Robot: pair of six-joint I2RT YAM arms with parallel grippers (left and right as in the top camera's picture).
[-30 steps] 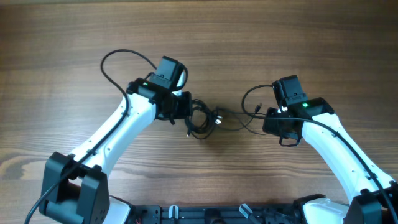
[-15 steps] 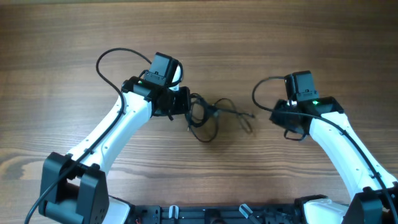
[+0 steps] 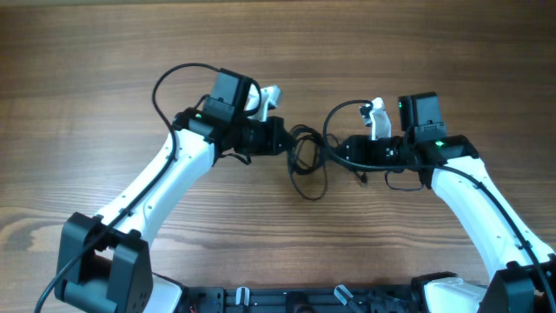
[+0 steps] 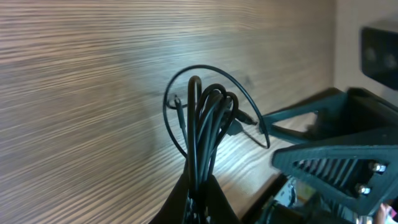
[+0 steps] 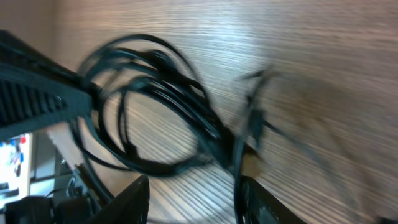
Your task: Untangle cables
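L gripper (image 3: 281, 139) is sitting just left of the cables (image 3: 306, 163) and is clamping down on them. In the L wrist cam the cords are narrowing to 1 tight bunch that is disappearing btwn its 2 dark fingers (image 4: 177, 208), which are closing around it w/ no gap showing beside the cords. Above that pinch the cables (image 4: 208, 109) are fanning out into several overlapping loops, 1 wide thin loop ringing the rest, and a small plug end is showing at the right side of the bunch. The loops are hanging close over the wood table (image 4: 74, 74); can't tell from this cam whether they're touching it.

R gripper (image 3: 344, 149) is pointing at the L one from the opposite side, w/ the tangle lying btwn the 2. In the R wrist cam its fingers (image 5: 138, 199) are standing wide apart and gripping nothing, and the cables (image 5: 208, 124) are sitting just ahead of the gap. That view is badly blurred, so it isn't clear whether any strand is touching a finger.

Overhead, the tangle is sitting near the middle of the table (image 3: 104, 52), w/ 1 loop drooping toward the robot's base below both grippers. A thicker black arm cable (image 3: 165, 83) is arching off the L arm, well apart from the thin cords. A green light (image 3: 439, 143) is glowing on the R arm.
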